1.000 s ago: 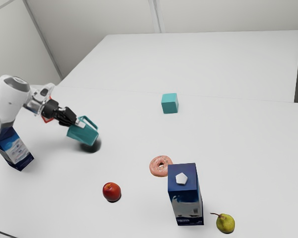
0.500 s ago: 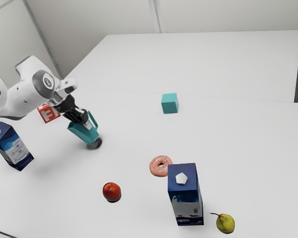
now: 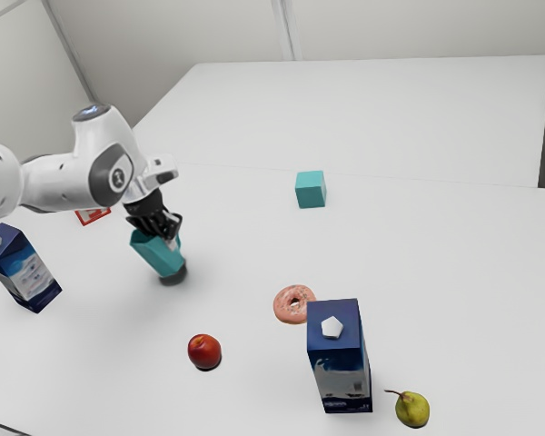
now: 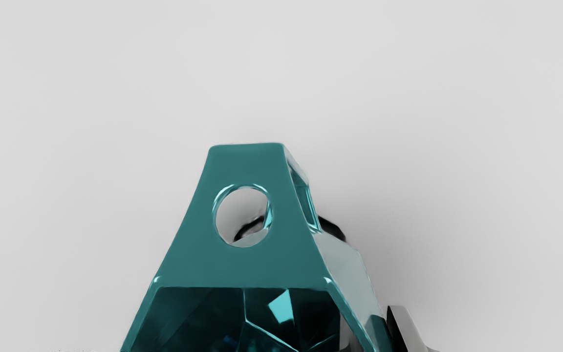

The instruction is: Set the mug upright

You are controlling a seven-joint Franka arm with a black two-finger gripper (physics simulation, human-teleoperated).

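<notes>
My end effector [image 3: 172, 240] is closed on the wall of the teal mug [image 3: 158, 255], near its rim; in the wrist view one fingertip [image 4: 405, 326] lies against the outside, and the other seems to be inside the mouth, though I see that one poorly. The mug is tilted, its mouth leaning toward the exterior view's left, with a dark round patch [image 3: 173, 277] at its low end. By the wrist view, its handle [image 4: 247, 264] juts out from the mouth.

At the exterior view's left, a blue-and-white carton [image 3: 24, 270] stands on the worktop [image 3: 418, 245], and a red block [image 3: 93, 216] lies partly behind my arm. Near me toward the view's front is a red fruit [image 3: 204, 351]. To the right are a pink donut [image 3: 287, 314], then a second carton [image 3: 339, 343] just beside it and a pear [image 3: 412, 410]; farther back sits a teal cube [image 3: 311, 190].
</notes>
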